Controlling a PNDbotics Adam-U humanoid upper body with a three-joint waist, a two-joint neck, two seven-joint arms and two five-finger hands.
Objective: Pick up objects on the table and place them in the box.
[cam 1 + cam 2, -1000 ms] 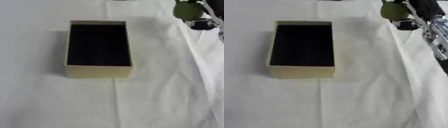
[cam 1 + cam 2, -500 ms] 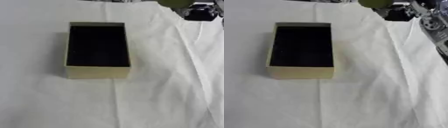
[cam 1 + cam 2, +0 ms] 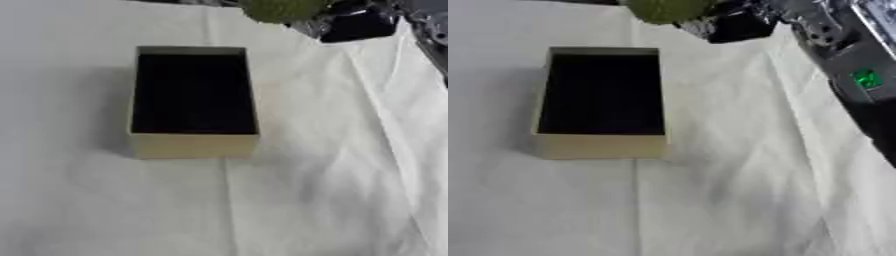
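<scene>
Black and silver right hand [image 3: 737, 22] at the top edge, arm slanting in from the upper right with a small green light on it; fingers curled round a rounded olive-green object [image 3: 667, 9], held above the cloth. Partly cut off by the upper border, so long axis and heading impossible to tell. Sits just left of the hand's dark body, beyond the far right corner of the box [image 3: 601, 145], not over the opening. Box tan-walled, dark inside, roughly square, open side up. White cloth [image 3: 728, 200] wrinkled, with folds running down the right side; bare cloth on all sides of the box, widest in the near half.
</scene>
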